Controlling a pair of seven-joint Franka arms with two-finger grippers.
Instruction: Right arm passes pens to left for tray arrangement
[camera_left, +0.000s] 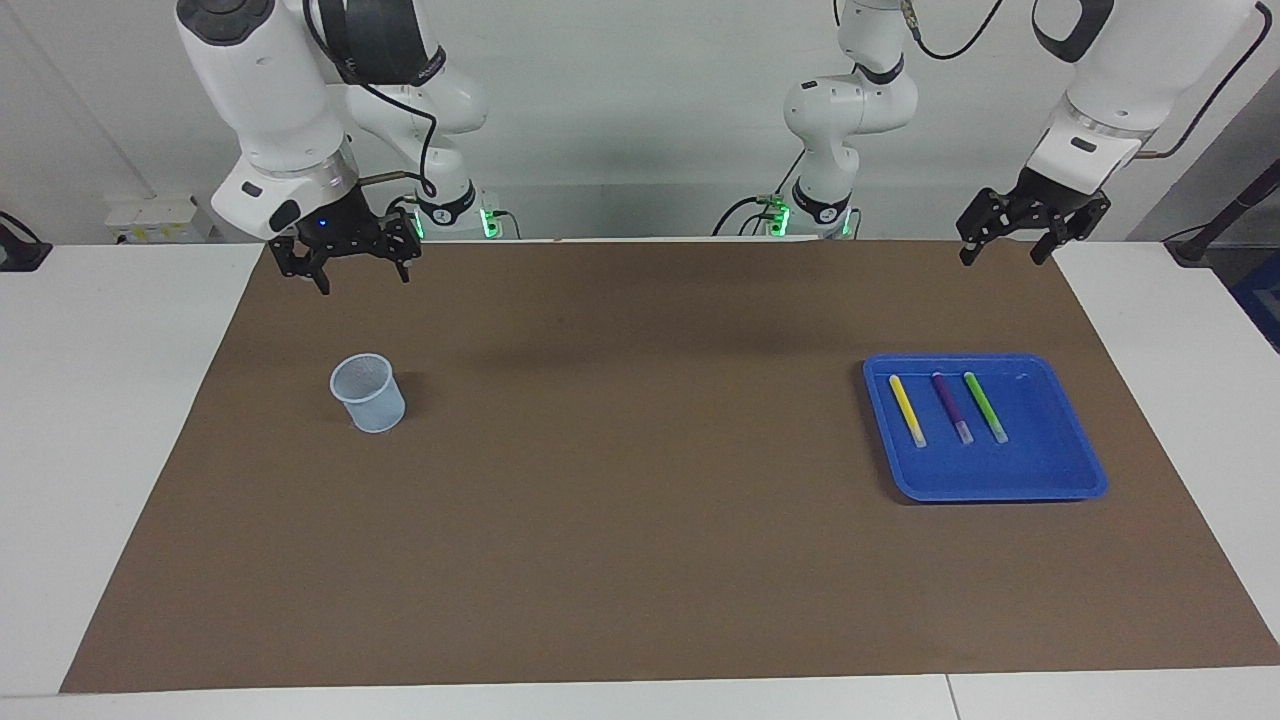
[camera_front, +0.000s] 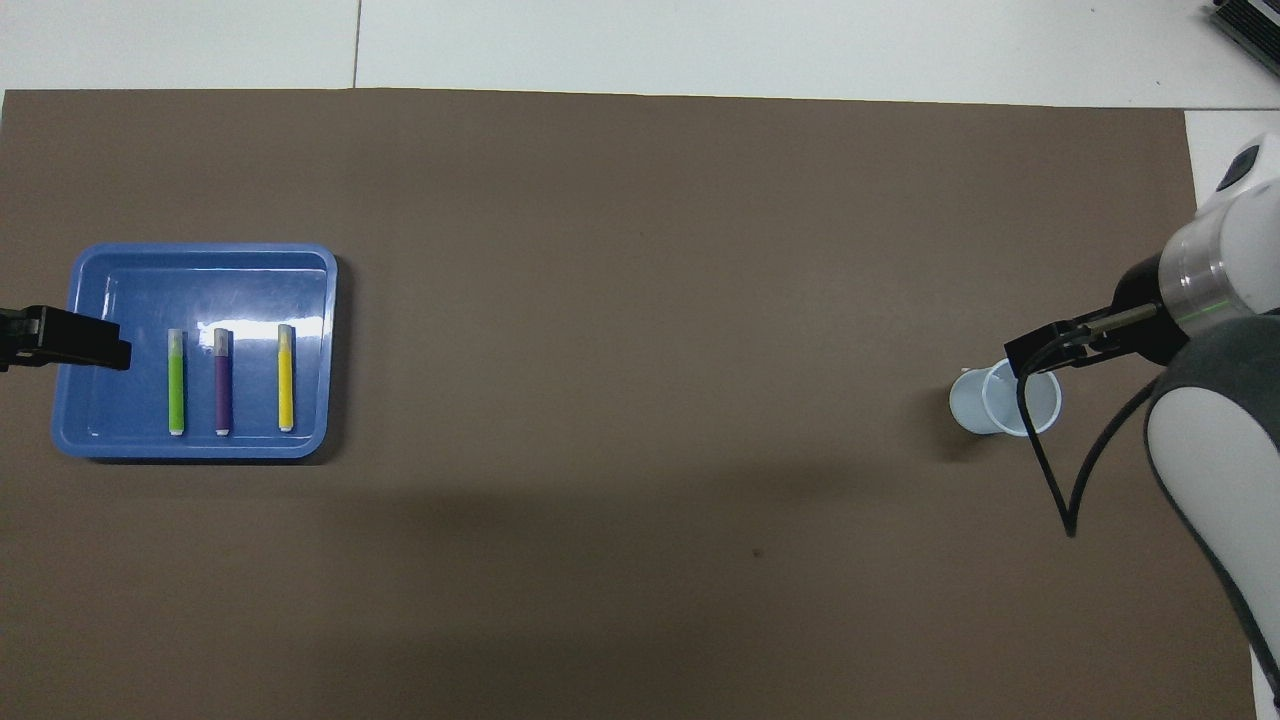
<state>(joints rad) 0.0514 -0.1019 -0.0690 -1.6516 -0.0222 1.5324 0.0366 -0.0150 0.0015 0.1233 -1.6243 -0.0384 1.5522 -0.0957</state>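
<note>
The blue tray (camera_left: 1045, 455) (camera_front: 200, 280) lies on the brown mat toward the left arm's end of the table. Three pens lie in it side by side and parallel: yellow (camera_left: 907, 410) (camera_front: 285, 378), purple (camera_left: 951, 407) (camera_front: 222, 383) and green (camera_left: 985, 407) (camera_front: 176, 383). My left gripper (camera_left: 1000, 252) hangs high and open, holding nothing. In the overhead view one of its fingers (camera_front: 85, 340) covers the tray's outer rim. My right gripper (camera_left: 363, 278) (camera_front: 1035, 352) is open and empty, raised over the mat by the cup.
A small pale cup (camera_left: 370, 393) (camera_front: 1005, 402) stands on the mat (camera_left: 620, 480) toward the right arm's end. A black cable loops from the right arm's wrist. White table surface surrounds the mat.
</note>
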